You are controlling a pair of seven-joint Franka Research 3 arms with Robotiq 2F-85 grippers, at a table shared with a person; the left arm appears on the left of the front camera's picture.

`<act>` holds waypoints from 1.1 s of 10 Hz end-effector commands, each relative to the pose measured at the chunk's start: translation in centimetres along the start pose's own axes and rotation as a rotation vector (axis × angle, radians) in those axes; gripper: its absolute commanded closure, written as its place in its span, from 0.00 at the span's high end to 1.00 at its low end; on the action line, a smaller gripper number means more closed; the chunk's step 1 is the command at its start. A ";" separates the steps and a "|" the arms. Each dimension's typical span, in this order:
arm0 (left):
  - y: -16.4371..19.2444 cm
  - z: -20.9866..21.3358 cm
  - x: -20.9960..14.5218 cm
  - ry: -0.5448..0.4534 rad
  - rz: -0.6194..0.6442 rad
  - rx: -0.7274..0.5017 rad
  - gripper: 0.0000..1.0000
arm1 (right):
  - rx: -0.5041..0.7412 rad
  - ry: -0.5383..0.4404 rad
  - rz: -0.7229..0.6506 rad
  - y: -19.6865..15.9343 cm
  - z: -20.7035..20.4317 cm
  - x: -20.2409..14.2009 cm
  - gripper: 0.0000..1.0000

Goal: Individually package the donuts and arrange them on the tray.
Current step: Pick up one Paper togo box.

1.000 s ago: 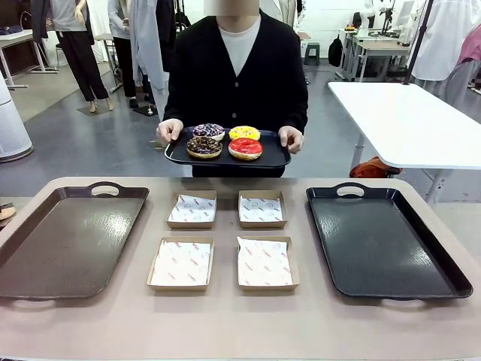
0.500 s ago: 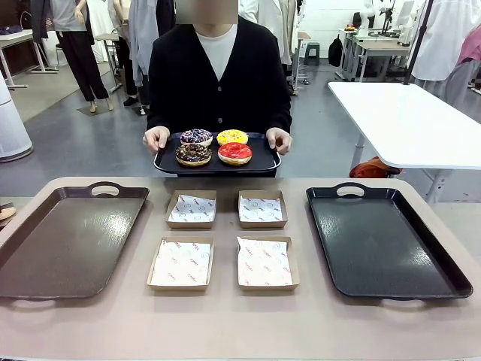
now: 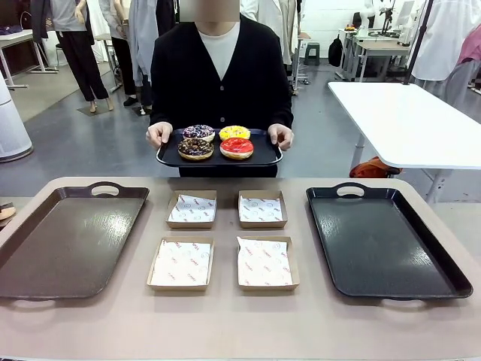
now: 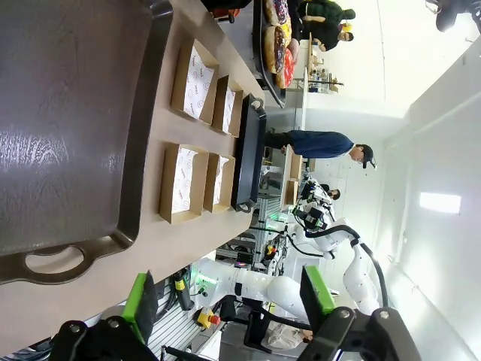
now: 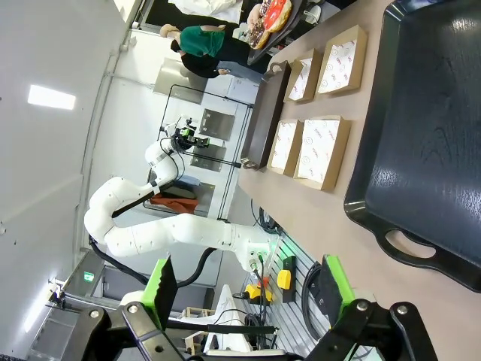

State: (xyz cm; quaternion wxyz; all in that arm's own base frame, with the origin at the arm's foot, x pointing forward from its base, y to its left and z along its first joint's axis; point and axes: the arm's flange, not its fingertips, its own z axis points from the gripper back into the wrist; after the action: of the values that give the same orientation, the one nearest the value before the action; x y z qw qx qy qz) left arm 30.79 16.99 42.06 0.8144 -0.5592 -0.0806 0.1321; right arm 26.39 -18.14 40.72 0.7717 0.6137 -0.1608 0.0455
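Donuts [image 3: 217, 141] seemingly beyond table [image 3: 225, 322] edge.

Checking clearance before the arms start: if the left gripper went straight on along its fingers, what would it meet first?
Likely nothing close: the open left gripper points across the table, beside the brown tray. The nearest things in line are the cardboard boxes, then the black tray; depth is unclear.

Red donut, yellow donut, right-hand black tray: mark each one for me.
red-glazed donut [image 3: 237, 146], front view, on its red glaze.
yellow-glazed donut [image 3: 234, 132], front view, on its yellow top.
right-hand black tray [image 3: 383, 241], front view, on its bare floor.
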 end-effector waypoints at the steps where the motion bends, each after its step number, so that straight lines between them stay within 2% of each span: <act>1: 0.0 0.1 -0.1 -0.002 0.001 -0.007 1.00 | 0.009 -0.006 0.000 -0.1 0.0 0.1 1.00; 8: 0.0 0.0 0.0 0.000 0.000 0.000 1.00 | 0.009 -0.006 0.000 -0.1 0.0 0.1 1.00; 9: -1.9 0.0 0.0 0.038 -0.025 0.030 1.00 | 0.009 -0.006 0.000 -0.1 0.0 0.1 1.00; 11: -6.8 -3.0 1.9 0.074 -0.080 0.149 1.00 | 0.009 -0.006 0.000 -0.1 0.0 0.1 1.00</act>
State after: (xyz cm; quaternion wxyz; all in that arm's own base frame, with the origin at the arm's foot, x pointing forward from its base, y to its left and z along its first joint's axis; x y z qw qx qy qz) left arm 32.80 14.22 45.41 0.8390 -0.5309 -0.0746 0.0928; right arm 26.40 -18.12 40.70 0.7717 0.6138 -0.1604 0.0455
